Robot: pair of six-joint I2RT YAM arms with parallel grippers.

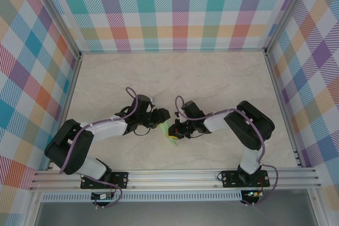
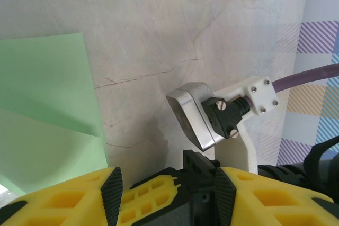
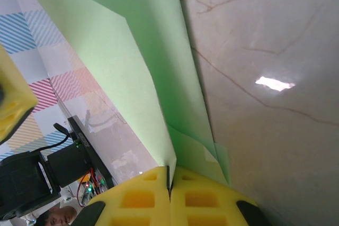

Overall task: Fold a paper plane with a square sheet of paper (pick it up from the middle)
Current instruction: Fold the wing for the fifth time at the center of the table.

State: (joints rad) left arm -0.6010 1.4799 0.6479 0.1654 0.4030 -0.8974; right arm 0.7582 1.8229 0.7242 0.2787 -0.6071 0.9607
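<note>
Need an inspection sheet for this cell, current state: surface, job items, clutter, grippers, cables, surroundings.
Surface: pale marble-look tabletop, no marks or spills seen.
Job's things: green paper, partly folded into layers, resting on the table between the two grippers.
Clutter: nothing seen.
Grippers: right gripper shut on the paper's folded edge; left gripper open, nothing between its fingers, paper off to its side.
Cables: purple cables run along both arms, looping above the wrists.
Surroundings: plaid walls on three sides; aluminium rail at the near edge.

Green paper (image 1: 169, 129) mostly hidden by arms (image 1: 222, 119); shape unclear
</note>
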